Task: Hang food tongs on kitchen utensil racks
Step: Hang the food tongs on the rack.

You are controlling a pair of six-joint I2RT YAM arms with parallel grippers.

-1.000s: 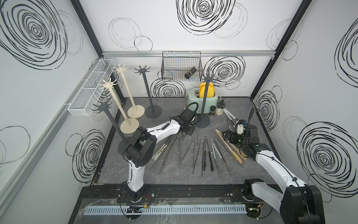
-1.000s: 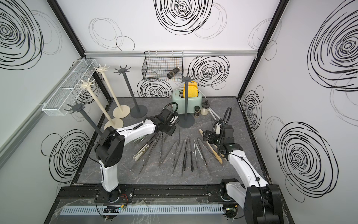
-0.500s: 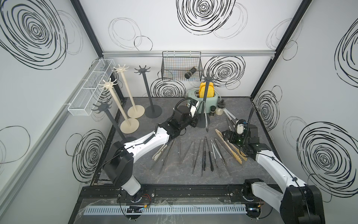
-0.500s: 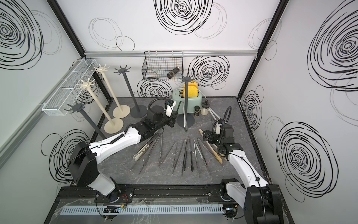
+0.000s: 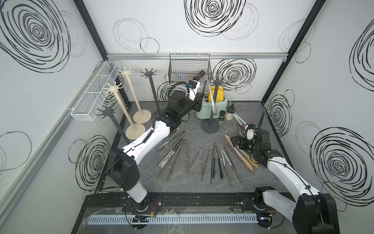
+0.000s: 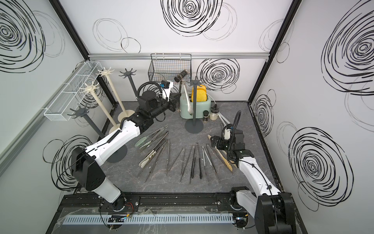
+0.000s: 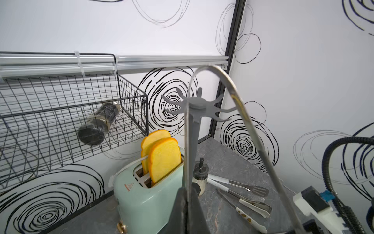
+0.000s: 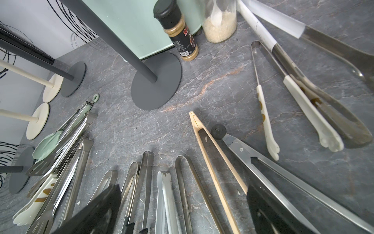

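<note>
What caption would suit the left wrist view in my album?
Steel tongs, pinched in the left jaws, arch up near a grey rack's hook top.

Toaster [image 7: 150, 199] carried an orange brand mark, its lettering too small to read. Spice jar [image 8: 179, 35] label showed a barcode; its print was apparently illegible.

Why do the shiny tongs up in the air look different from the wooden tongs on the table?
The steel tongs are shiny silver; the wooden tongs are tan. The steel tongs are upright in the air, gripped by the left pincer; the wooden tongs lie flat on the table, with nothing holding them. Both are long, slim and two-armed.
</note>
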